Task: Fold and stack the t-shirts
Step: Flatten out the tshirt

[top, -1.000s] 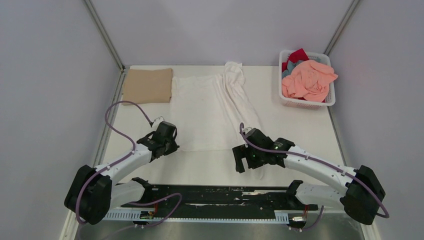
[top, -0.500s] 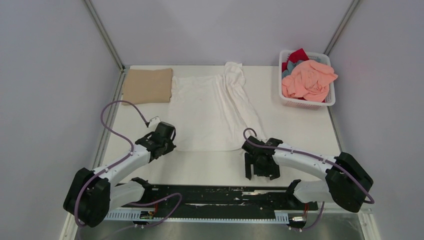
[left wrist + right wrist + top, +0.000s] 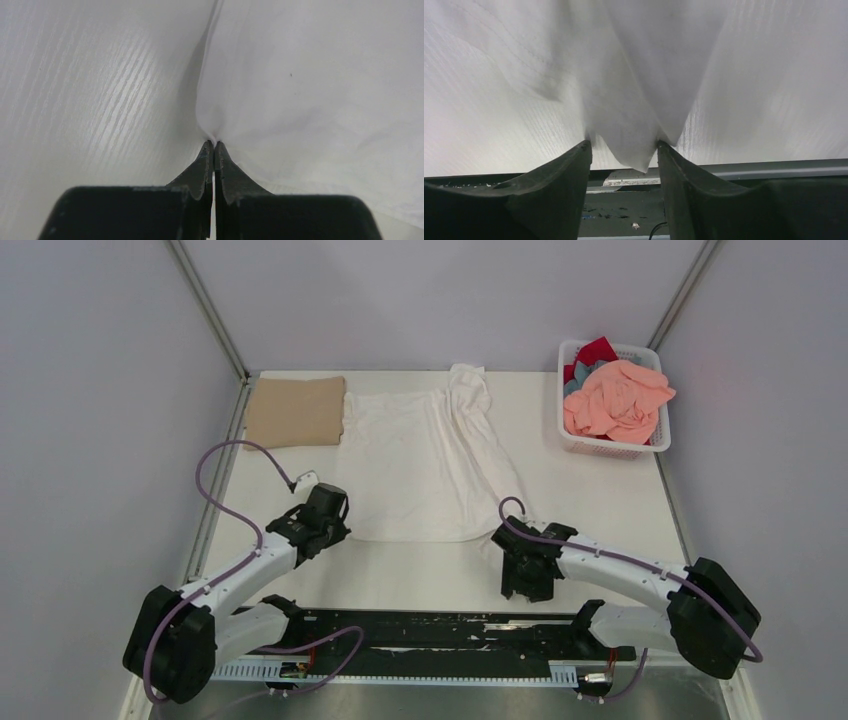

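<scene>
The white t-shirt (image 3: 415, 465) lies spread flat mid-table, with one side bunched into a long strip running to the near right. My left gripper (image 3: 333, 523) is shut on its near left corner, and the cloth puckers at the fingertips in the left wrist view (image 3: 214, 142). My right gripper (image 3: 526, 570) is closing on the strip's near end. In the right wrist view (image 3: 623, 142) the jaws stand partly apart and the white cloth (image 3: 644, 75) fills the gap, its corner hanging past the tips. A folded tan t-shirt (image 3: 297, 412) lies at the back left.
A white lattice basket (image 3: 657, 435) at the back right holds salmon pink (image 3: 615, 400), red (image 3: 597, 348) and grey-blue shirts. Grey walls close in on both sides. The black rail (image 3: 420, 625) runs along the near edge behind the grippers.
My right gripper has moved right and toward the near edge. My left gripper has shifted slightly left, staying at the shirt's corner.
</scene>
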Robot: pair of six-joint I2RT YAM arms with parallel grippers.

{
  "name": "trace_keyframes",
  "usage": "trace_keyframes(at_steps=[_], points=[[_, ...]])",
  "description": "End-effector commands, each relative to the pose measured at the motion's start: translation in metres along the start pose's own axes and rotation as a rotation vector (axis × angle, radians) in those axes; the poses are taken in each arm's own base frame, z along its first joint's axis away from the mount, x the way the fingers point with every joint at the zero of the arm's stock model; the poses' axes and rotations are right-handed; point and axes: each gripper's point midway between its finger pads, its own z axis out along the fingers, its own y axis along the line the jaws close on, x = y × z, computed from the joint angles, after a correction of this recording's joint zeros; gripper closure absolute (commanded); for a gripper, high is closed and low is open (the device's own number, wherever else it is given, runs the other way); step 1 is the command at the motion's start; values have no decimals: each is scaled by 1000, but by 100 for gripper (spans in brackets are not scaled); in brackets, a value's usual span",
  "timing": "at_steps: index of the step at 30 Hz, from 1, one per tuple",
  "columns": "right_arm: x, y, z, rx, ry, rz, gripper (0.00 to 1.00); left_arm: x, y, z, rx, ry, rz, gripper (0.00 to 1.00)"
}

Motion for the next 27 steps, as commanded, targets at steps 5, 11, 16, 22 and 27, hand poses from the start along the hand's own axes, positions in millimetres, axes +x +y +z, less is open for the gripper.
trace_keyframes(at_steps=[5, 11, 16, 22, 27], points=[[-18, -5, 23, 58, -96, 71, 69, -15, 1, -3, 3, -64, -13, 100], [-54, 4, 0, 29, -251, 61, 100, -19, -14, -10, 94, -79, 6, 100], [-114, 9, -47, 17, -484, 79, 100, -46, -25, -24, 166, -190, -42, 100], [-195, -4, -117, 59, -764, 194, 100, -101, -49, -53, 256, -356, -51, 100], [-248, -5, -207, -37, -1010, 240, 100, -144, -55, -71, 184, -435, -51, 100]])
